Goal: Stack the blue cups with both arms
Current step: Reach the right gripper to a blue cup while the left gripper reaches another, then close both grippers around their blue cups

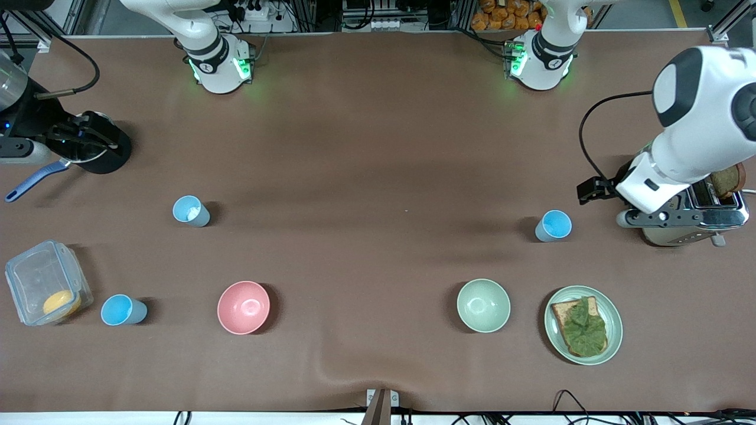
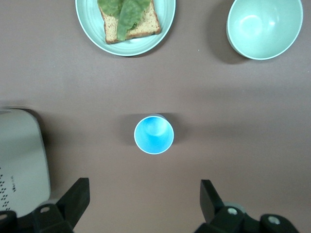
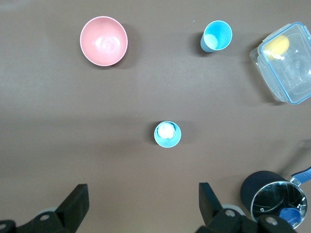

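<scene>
Three blue cups stand on the brown table. One is toward the left arm's end, beside the toaster, and shows empty in the left wrist view. My left gripper is open and empty, high above the table beside this cup. A second cup toward the right arm's end holds something white. My right gripper is open and empty, high above the table near it, and is at the left edge of the front view. The third cup stands nearer the front camera, beside the clear container.
A pink bowl and a pale green bowl sit nearer the front camera. A plate holds bread with lettuce. A toaster stands under the left arm. A clear container and a black pot are at the right arm's end.
</scene>
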Available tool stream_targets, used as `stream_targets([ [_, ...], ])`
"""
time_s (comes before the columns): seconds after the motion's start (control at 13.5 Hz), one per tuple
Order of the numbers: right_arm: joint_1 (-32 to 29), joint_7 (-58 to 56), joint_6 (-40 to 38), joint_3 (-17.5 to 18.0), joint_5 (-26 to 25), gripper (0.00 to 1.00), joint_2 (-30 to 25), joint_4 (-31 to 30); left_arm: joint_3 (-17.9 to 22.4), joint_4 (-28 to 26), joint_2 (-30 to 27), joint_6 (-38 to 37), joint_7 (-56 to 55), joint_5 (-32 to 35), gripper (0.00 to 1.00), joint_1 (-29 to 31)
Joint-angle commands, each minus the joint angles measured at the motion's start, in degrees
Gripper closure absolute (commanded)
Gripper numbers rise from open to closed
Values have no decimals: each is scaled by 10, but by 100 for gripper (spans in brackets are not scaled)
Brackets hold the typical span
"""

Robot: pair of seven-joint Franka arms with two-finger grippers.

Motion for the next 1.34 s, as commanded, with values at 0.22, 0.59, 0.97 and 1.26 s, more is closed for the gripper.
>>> stream_targets([
  [0.22,44,-2,7,-4,7,0,110,14,-1,-85,-14,93,16,14,0,13],
  [0.59,84,-2,45,-5,-25,0,210,7,-1,-119,23,163,-6,32,0,12],
  [0.97,54,-1,245,-6,-18,0,181,-170,0,-117,84,217,-7,32,0,13],
  [1.26,20,-1,330,-5,-17,0,181,-261,0,-119,112,250,-7,32,0,19],
])
